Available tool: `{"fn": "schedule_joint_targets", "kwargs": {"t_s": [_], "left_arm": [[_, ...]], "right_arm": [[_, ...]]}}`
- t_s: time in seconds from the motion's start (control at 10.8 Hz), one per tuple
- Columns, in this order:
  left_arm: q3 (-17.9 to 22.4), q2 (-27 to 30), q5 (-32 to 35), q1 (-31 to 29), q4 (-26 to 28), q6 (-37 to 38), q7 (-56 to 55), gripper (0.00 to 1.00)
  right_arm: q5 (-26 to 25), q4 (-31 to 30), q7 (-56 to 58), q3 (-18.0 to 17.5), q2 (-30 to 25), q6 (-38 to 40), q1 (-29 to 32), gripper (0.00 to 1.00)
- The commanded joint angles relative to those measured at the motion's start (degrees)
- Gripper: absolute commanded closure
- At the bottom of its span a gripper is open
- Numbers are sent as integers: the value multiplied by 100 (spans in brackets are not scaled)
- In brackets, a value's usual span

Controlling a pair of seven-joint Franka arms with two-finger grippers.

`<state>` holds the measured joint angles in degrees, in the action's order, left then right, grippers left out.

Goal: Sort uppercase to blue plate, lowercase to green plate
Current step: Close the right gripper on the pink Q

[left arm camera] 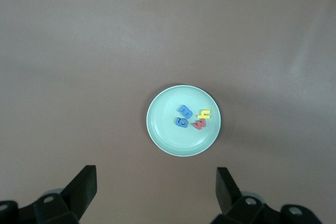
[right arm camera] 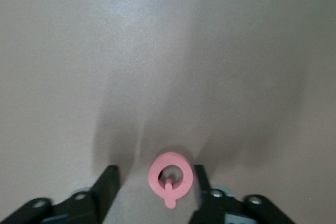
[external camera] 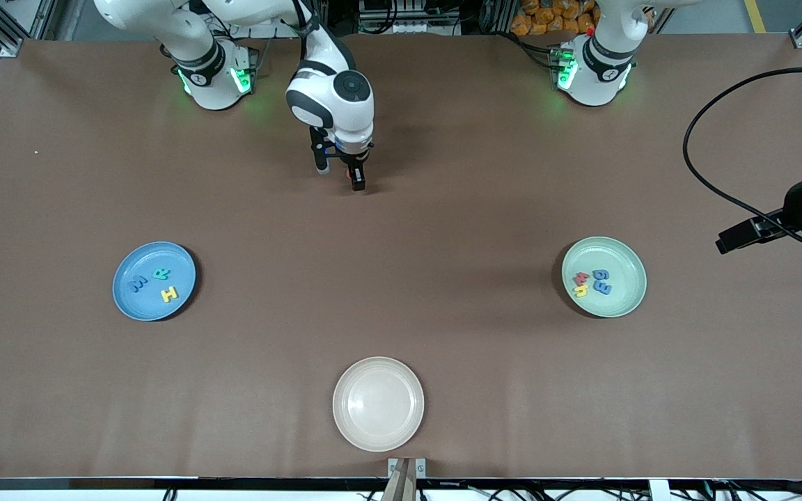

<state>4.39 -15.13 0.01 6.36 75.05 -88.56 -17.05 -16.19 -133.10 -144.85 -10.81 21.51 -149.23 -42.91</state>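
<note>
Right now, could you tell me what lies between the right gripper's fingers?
The pink Q lies on the table between the right gripper's fingers, as the right wrist view shows.

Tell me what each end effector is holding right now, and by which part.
Left end effector, above the green plate, holds nothing. The pink Q lies between the right end effector's fingers; they do not grip its ring yet.

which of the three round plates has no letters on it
The cream-white round plate, nearest the front camera; the sky-blue plate and pale green plate both hold foam letters.
</note>
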Motion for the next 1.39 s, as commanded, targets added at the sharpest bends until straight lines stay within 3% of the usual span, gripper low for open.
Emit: {"fn": "schedule_joint_targets", "kwargs": {"t_s": [0.0,0.37,0.55,1.02,1.29], "left_arm": [[-349,1,-168,-344,-16,50,-18,0],[-413,36,-160,-329,-25,50,-53,0],[-413,45,-151,-328,-25,50,-70,0],[-395,141,-133,-364,-60,50,-53,0],[-413,230,-151,-337,-60,67,-27,0]], "right_arm": [[-210,-14,-474,9,55,-124,-77,100],[-288,-5,-422,35,-146,-28,19,100],[-630,12,-169,44,-348,-19,483,100],[-632,30,2192,62,-613,314,2020,100],[-631,39,4186,351,-876,841,2882,100]]}}
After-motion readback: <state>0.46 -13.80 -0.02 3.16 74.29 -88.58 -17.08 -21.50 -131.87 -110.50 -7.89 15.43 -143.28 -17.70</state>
